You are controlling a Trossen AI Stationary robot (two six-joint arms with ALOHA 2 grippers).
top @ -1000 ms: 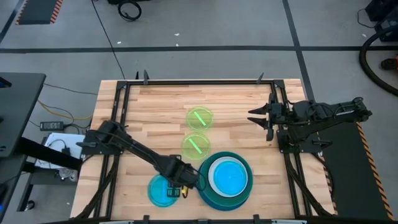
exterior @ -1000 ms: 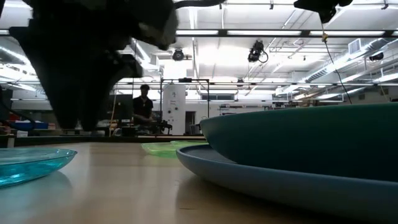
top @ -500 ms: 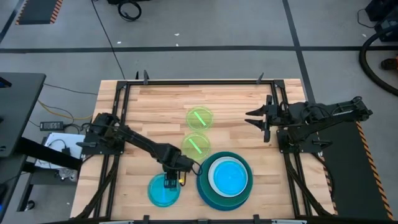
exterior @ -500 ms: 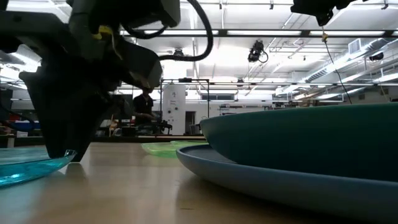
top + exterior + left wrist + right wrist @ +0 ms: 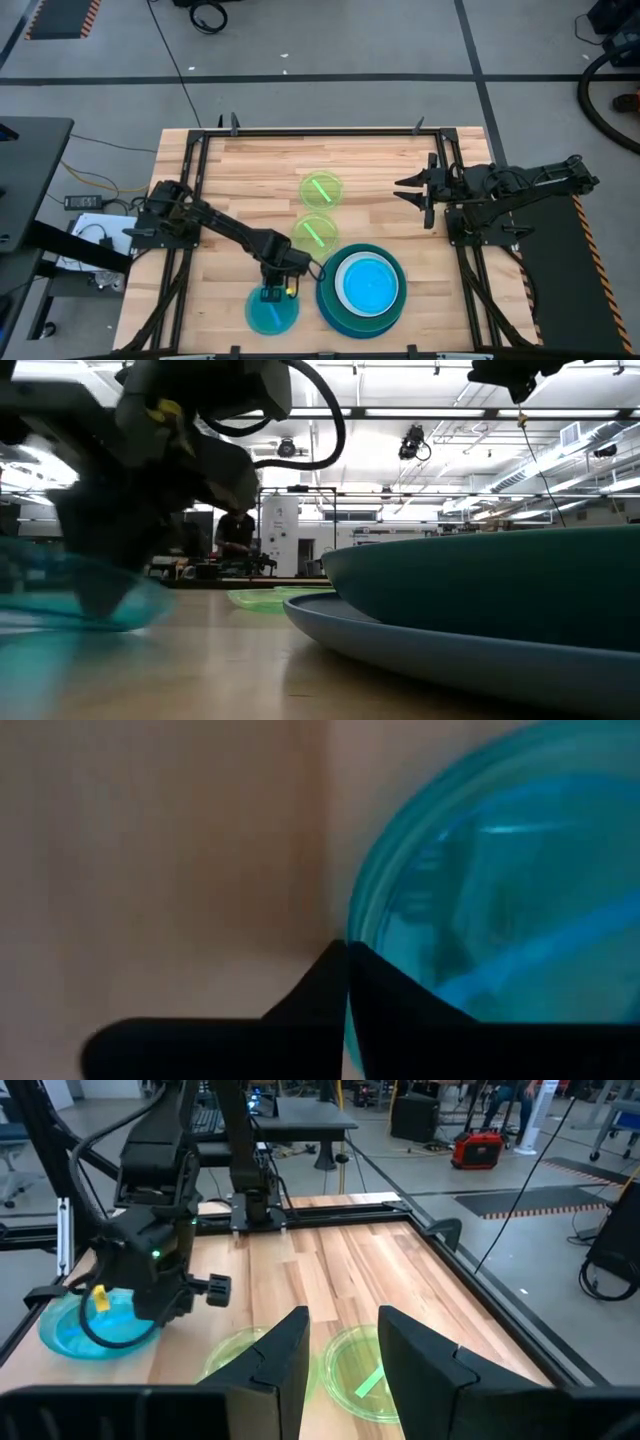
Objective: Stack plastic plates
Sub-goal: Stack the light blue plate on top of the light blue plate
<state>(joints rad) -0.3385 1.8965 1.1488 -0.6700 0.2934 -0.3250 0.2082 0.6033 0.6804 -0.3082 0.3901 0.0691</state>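
A small translucent cyan plate point(image 5: 272, 314) lies near the table's front edge, left of the stack, and also shows in the low view point(image 5: 90, 602). My left gripper point(image 5: 272, 292) is shut on its far rim. The stack point(image 5: 362, 285) has a blue plate point(image 5: 420, 652) at the bottom, then a teal plate point(image 5: 500, 588), a white plate point(image 5: 341, 283) and a cyan plate point(image 5: 368, 284). The black plate is hidden. Two lime-green plates point(image 5: 321, 189) point(image 5: 316, 233) lie flat at mid table. My right gripper point(image 5: 414, 190) is open and empty at the right. My left gripper point(image 5: 346, 970) pinches the cyan plate's far rim point(image 5: 354, 920) between its two fingers, one finger over the plate's inside and one outside it. The fingers come from above, pointing down. Whether the plate is clear of the table I cannot tell.
The stack stands close to the right of the held plate. A black metal frame point(image 5: 300, 131) runs along the table's edges. Bare wood shows at the far left point(image 5: 240, 180) and between the lime plates and my right gripper. A person stands far off in the room point(image 5: 236, 535).
My left gripper has gone from beside the stack toward the table's left, to the cyan plate's far rim. The cyan plate has then shifted a little toward the near edge and the right.
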